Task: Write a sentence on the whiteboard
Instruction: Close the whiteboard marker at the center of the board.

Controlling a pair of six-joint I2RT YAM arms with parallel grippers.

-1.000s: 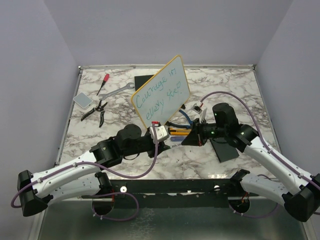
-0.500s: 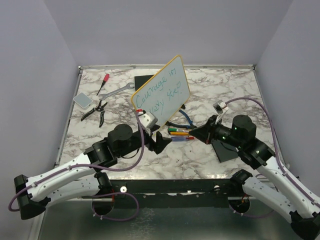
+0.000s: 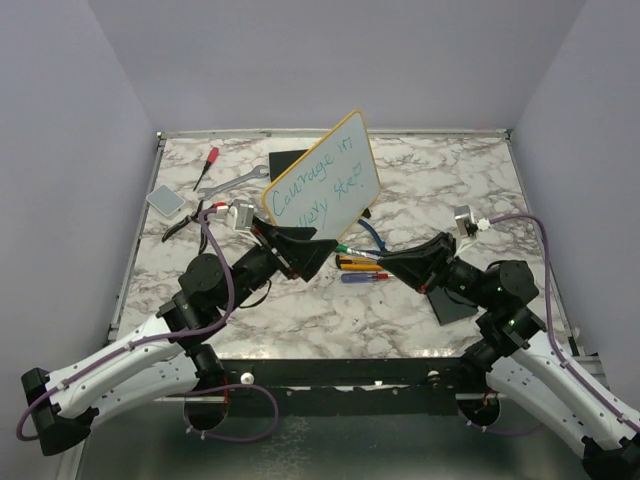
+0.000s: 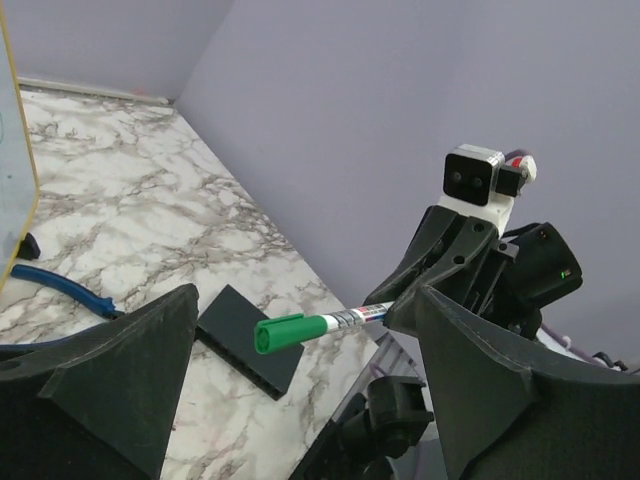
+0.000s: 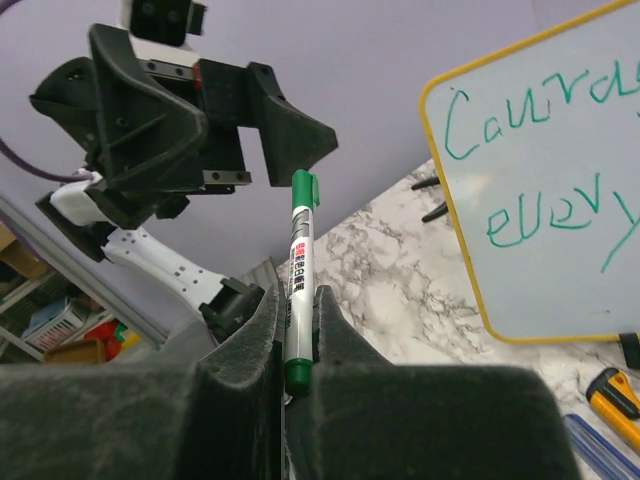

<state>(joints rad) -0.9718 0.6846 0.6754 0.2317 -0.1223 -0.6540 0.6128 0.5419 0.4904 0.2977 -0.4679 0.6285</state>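
Observation:
The whiteboard (image 3: 322, 182), yellow-rimmed, stands tilted at the middle of the table. The sentence (image 3: 316, 180) runs across it in two teal lines. My right gripper (image 3: 388, 262) is shut on a capped green marker (image 3: 347, 250) that points left, in front of the board's lower edge. The right wrist view shows the marker (image 5: 300, 250) pinched between the fingers (image 5: 240, 340), with the whiteboard (image 5: 560, 200) to the right. My left gripper (image 3: 316, 256) is open, just left of the marker's cap and apart from it. In the left wrist view the marker (image 4: 300, 330) shows between the spread fingers (image 4: 120, 370).
A utility knife, a screwdriver and a blue-handled tool (image 3: 372, 236) lie under the board. A black pad (image 3: 452, 303) sits below the right gripper. A black rectangle (image 3: 290, 162), wrench (image 3: 235, 181), red screwdriver (image 3: 207, 164), grey pad (image 3: 165, 199) and pliers (image 3: 190, 222) lie at the back left.
The two grippers met at the marker a second ago. The left gripper has opened wide and risen. The right arm has risen with the marker.

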